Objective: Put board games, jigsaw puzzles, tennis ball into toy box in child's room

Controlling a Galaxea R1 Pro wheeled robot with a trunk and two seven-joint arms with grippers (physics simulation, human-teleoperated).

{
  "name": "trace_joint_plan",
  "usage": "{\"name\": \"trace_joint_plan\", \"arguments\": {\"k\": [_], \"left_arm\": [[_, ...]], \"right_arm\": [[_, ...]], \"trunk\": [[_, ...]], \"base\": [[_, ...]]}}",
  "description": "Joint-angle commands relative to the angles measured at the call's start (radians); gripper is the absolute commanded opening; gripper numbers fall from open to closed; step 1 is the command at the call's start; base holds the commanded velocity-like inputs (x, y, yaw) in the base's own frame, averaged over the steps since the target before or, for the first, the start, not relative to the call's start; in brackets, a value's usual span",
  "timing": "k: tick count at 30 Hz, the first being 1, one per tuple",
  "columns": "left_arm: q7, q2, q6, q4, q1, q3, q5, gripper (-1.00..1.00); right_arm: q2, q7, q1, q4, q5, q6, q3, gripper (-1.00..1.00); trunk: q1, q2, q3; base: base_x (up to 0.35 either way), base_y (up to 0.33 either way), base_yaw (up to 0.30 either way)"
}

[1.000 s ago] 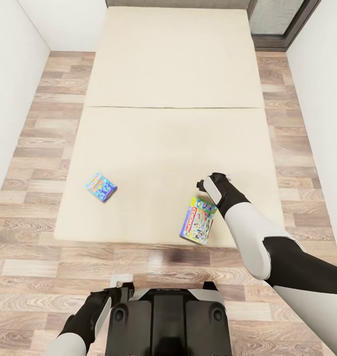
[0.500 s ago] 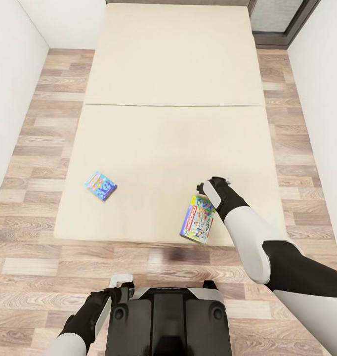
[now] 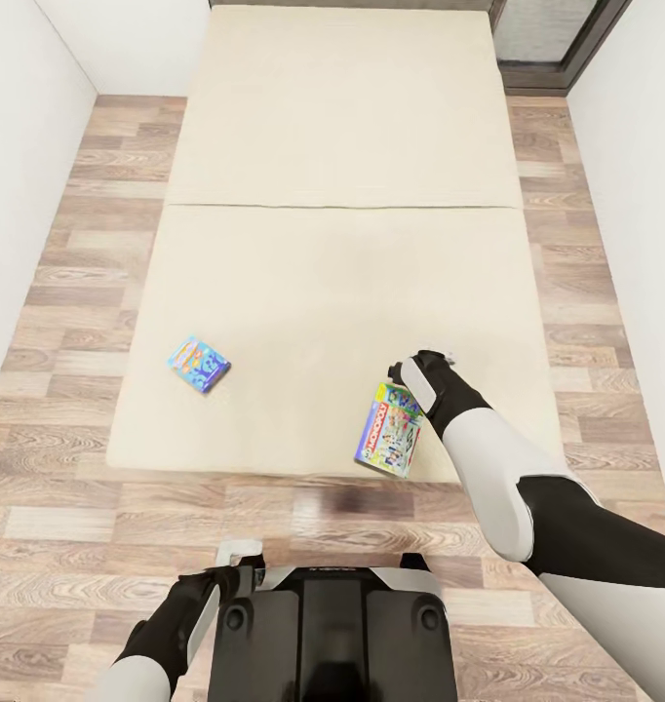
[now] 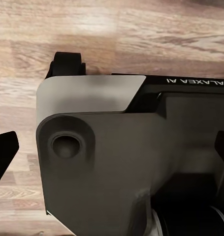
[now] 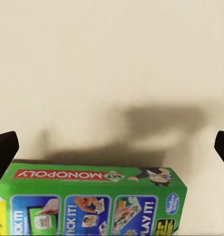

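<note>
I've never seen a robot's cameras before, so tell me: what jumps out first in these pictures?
A big cream bed takes up most of the room, between strips of wood-plank floor. Two bright game boxes lie on it: a light-blue board game near the robot's left edge, and a Monopoly box at the near edge. The right tool hangs with fingers apart just above the far end of the Monopoly box.

Cream bed (image 3: 342, 195) on wood-plank floor (image 3: 69, 507); dark-framed door (image 3: 557, 44) beyond.
</note>
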Motion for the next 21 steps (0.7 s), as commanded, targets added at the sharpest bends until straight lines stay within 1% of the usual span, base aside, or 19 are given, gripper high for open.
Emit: {"name": "trace_joint_plan", "arguments": {"k": [1,8,21], "left_arm": [[-0.009,-0.002,0.005,-0.002,0.0,0.008,-0.011,1.0],[-0.009,-0.002,0.005,-0.002,0.0,0.008,-0.011,1.0],[-0.009,-0.002,0.006,-0.002,0.0,0.008,-0.01,1.0]], "right_arm": [[0.001,-0.006,0.0,-0.002,-0.007,0.002,-0.003,1.0],[0.001,-0.006,0.0,-0.002,-0.007,0.002,-0.003,1.0],[0.001,-0.006,0.0,-0.002,-0.007,0.002,-0.003,1.0]], "trunk": [[0.0,-0.001,-0.001],[0.0,-0.001,-0.001],[0.0,-0.001,-0.001]], "base": [[-0.141,-0.043,0.0],[-0.071,-0.021,0.0],[-0.005,-0.002,0.0]]}}
